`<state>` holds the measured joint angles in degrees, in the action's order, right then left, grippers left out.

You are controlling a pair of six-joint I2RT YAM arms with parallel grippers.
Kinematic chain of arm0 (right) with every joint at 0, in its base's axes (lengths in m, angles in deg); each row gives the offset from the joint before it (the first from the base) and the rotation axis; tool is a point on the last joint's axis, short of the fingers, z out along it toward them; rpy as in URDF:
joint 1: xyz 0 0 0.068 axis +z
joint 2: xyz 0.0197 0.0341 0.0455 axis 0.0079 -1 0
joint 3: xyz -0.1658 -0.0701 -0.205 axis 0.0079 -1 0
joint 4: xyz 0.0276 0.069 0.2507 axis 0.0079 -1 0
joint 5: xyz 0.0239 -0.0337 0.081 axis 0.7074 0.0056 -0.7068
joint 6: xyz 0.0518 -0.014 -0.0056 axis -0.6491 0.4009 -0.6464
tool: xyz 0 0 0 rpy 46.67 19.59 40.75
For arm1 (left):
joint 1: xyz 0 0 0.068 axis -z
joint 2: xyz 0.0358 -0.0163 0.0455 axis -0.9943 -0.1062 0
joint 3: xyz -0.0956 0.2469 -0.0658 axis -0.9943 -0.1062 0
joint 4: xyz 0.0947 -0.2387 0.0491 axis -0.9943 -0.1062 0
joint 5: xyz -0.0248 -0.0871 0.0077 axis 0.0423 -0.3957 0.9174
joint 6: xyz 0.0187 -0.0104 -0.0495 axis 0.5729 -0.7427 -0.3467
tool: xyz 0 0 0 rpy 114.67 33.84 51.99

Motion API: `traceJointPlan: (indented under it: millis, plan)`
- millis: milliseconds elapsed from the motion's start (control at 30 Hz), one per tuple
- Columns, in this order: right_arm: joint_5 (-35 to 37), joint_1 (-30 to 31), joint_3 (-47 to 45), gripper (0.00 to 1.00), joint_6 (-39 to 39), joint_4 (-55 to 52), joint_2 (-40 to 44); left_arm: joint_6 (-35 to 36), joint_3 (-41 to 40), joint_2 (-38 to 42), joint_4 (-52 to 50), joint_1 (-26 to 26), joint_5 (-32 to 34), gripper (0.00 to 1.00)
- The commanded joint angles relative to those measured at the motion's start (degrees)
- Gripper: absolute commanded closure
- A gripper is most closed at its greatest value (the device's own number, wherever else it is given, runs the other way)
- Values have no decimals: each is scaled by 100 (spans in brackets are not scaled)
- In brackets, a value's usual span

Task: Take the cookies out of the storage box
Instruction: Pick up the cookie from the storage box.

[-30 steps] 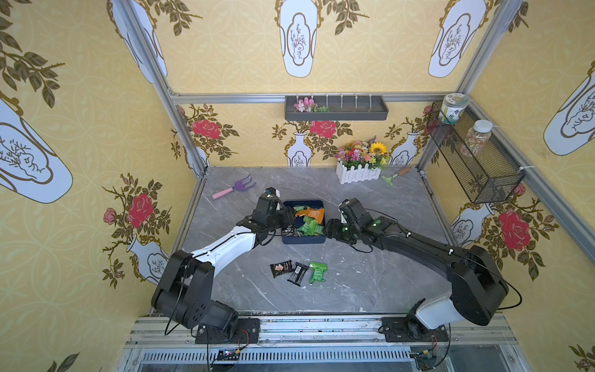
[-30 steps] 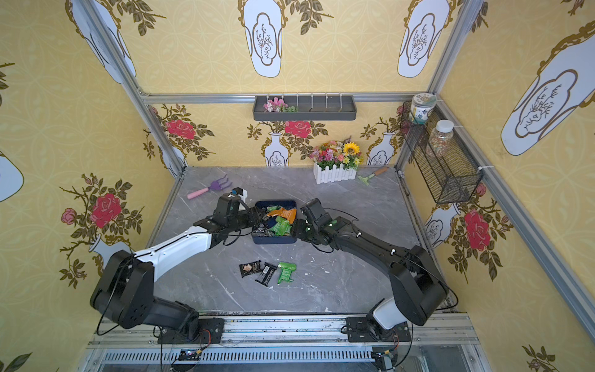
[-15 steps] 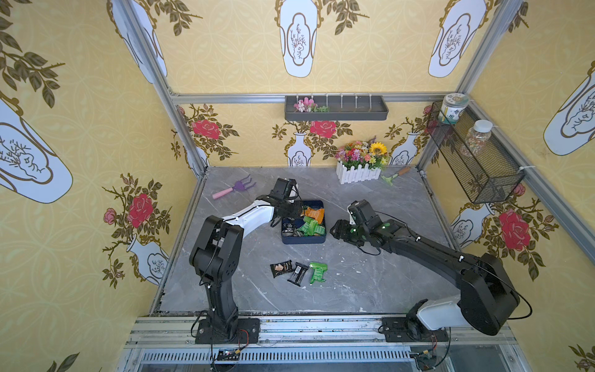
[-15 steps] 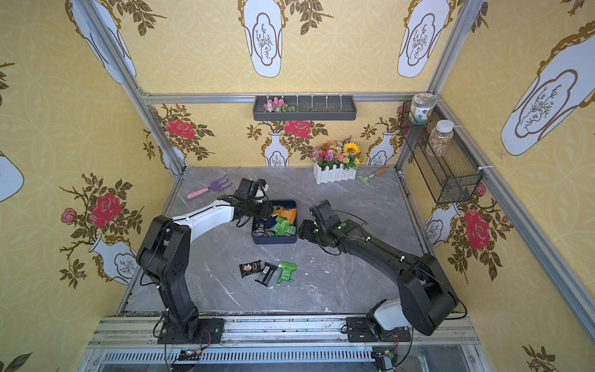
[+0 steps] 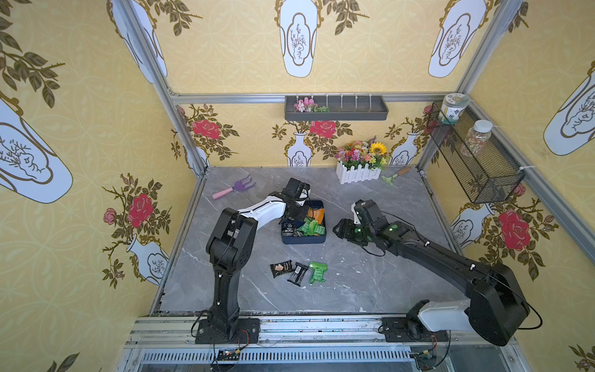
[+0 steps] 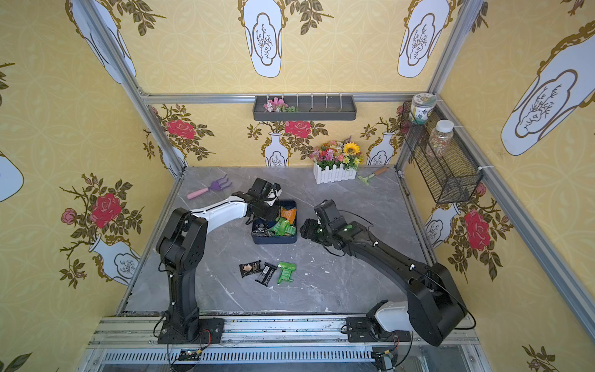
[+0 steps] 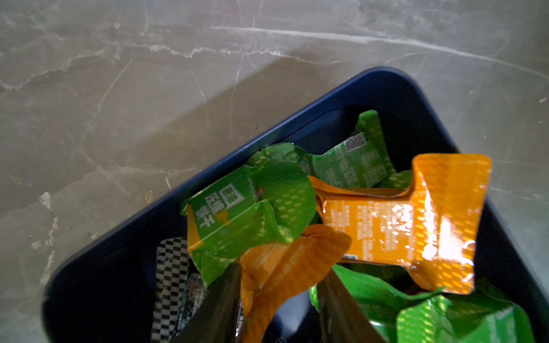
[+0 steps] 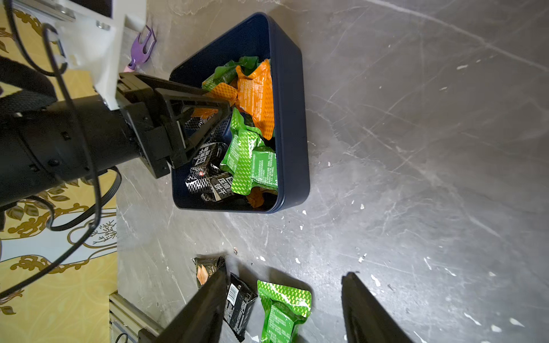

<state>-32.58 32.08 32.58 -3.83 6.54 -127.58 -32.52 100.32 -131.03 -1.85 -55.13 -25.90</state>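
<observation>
Grey marble table [image 5: 370, 273], yellow floral walls [image 5: 370, 48]. Box [image 5: 304, 241] mid-table, cookies [image 5: 310, 225] heaped inside, three lying outside. My left claw [image 7: 282, 270] straddles an orange packet [image 7: 297, 252]; I cannot tell if it pinches. Right claw [image 8: 285, 273] spread, empty.

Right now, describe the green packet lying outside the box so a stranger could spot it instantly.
Start at the navy storage box mid-table; just in front of it, nearer the robot, three packets lie in a row. The green packet is the end one toward the right arm; its two neighbours are black.
</observation>
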Motion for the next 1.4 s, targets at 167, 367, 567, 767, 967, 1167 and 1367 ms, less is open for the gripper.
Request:
traceJointPlan:
  millis: [167,367,567,767,967,1167,1367]
  plan:
    - [76,-19,-31,35,90,-81,31,84,92,4,-79,-10,87,73]
    - [148,-18,-22,35,94,-152,70,156,90,73,-138,-12,317,100]
    - [172,-27,-13,34,127,-255,172,45,79,446,-253,-8,154,100]
    - [253,-28,-71,34,116,-316,333,-670,-83,1110,-337,1,-252,100]
    - [423,-38,-163,34,56,-404,545,-1479,-790,2103,-92,278,-343,100]
    - [791,-131,-368,33,-66,-581,899,-1431,-1682,2868,158,1524,1177,100]
    - [1305,-199,-517,33,-235,-988,1332,-1386,-2362,3046,362,2709,1668,100]
